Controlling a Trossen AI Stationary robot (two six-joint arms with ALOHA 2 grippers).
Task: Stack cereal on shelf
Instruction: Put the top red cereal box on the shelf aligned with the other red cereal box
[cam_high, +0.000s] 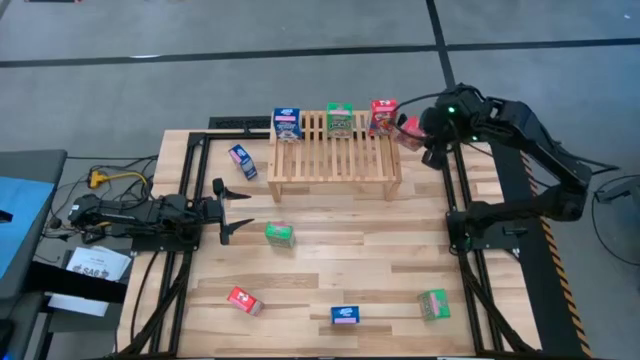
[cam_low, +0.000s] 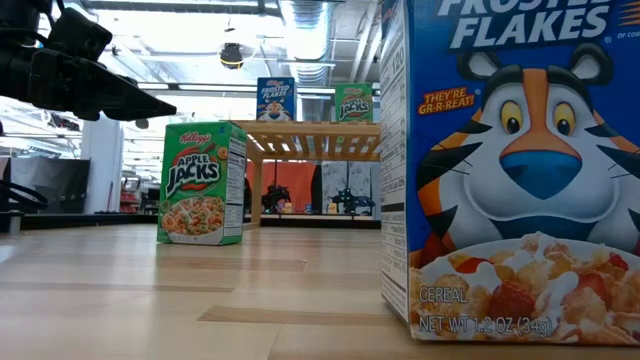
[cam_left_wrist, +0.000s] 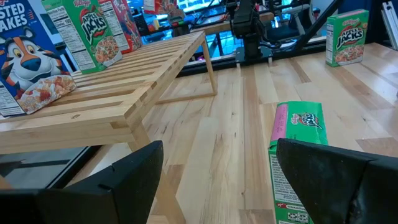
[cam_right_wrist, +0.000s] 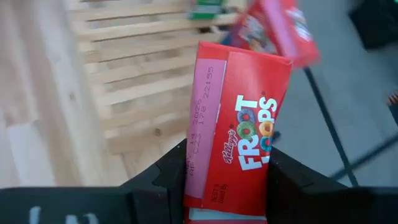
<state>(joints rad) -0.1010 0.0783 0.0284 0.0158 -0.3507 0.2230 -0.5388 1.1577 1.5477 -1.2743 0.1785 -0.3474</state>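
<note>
Your right gripper (cam_right_wrist: 227, 180) has a red cereal box (cam_right_wrist: 239, 130) clamped, upper right of the high view.
It sits beside the shelf (cam_high: 335, 155), which carries 3 boxes; your left gripper (cam_high: 238, 208) waits agape, empty, centre left.

Open front slats on the rack (cam_high: 335, 155), upper middle of frame; three boxes (cam_high: 340, 121) blocking its back edge. Scattered boxes (cam_high: 279, 234) dotting the table (cam_high: 330, 270) below.

Slatted wood shelf (cam_high: 335, 155) at desk rear. Blue (cam_high: 287, 125), green (cam_high: 339, 121) and red (cam_high: 383, 116) boxes upright along its back edge. Fourth, a red box (cam_right_wrist: 239, 134), clamped in right pincer (cam_right_wrist: 227, 186) beside shelf's right end. Five boxes scattered on desk.
</note>
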